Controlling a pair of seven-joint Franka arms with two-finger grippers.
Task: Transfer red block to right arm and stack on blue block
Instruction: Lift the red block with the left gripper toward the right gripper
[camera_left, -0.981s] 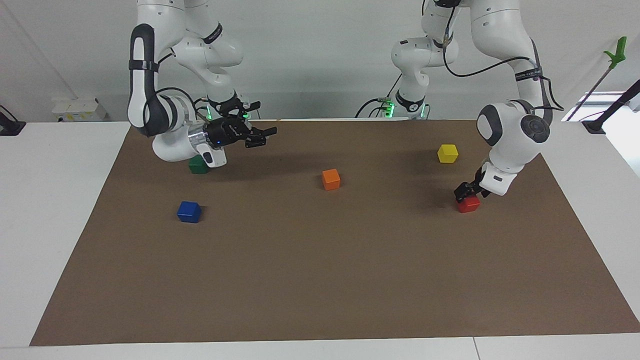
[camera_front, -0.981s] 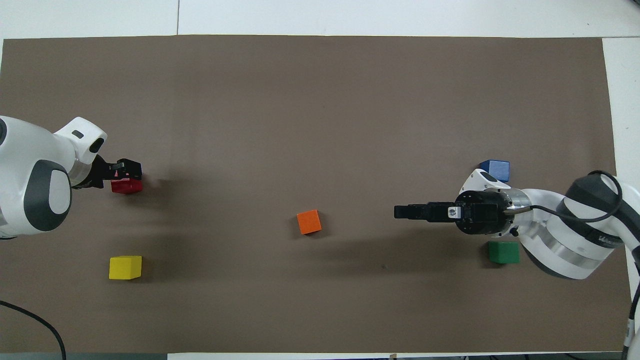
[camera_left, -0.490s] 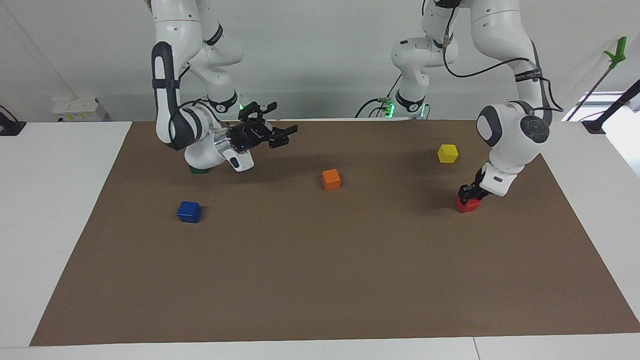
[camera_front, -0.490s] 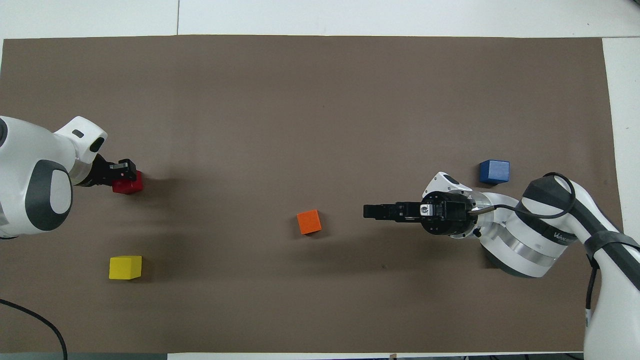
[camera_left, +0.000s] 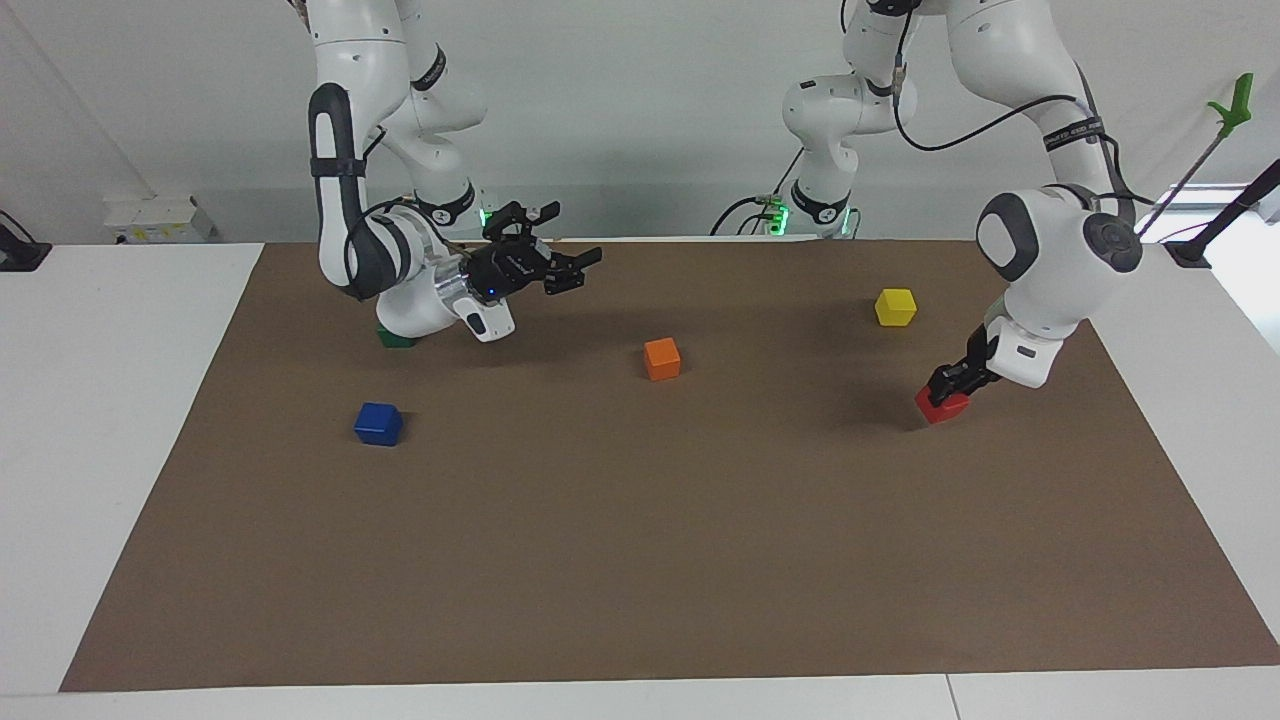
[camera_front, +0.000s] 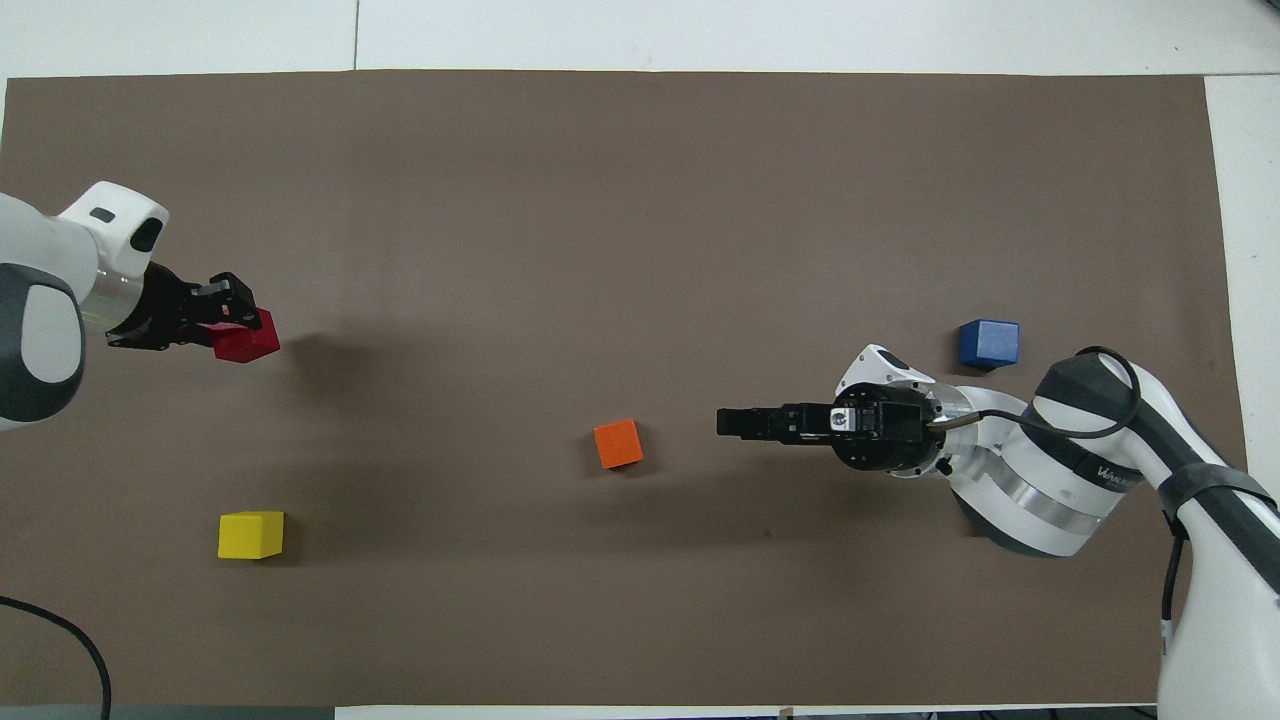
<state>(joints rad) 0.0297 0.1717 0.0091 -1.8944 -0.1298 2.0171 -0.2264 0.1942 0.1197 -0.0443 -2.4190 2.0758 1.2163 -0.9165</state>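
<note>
Blocks sit on a brown mat (camera_left: 640, 560) w/ the small orange cube (camera_left: 662, 358) as landmark, roughly mid-mat. Nearest the robots: small dark green cube (camera_left: 396, 338), toward the right arm's end, mostly hidden under the white jointed right arm (camera_left: 345, 190). Small yellow cube (camera_left: 895, 306) is also nearer the robots than the orange one, toward the left arm's end. Right gripper (camera_left: 565, 270), black two-finger type w/ blue wrist light, hangs over bare mat beside the orange cube on the right arm's side, pointing sideways at it, fingers spread apart, nothing in them. Farther from the robots than the orange cube: small deep blue cube (camera_left: 378, 423), resting on the mat toward the right arm's end, well apart from everything. Small bright red cube (camera_left: 940, 405) is toward the left arm's end, tilted, lifted clear of the mat; left gripper (camera_left: 950, 383) is clenched on its top, gripping it just above the mat.
</note>
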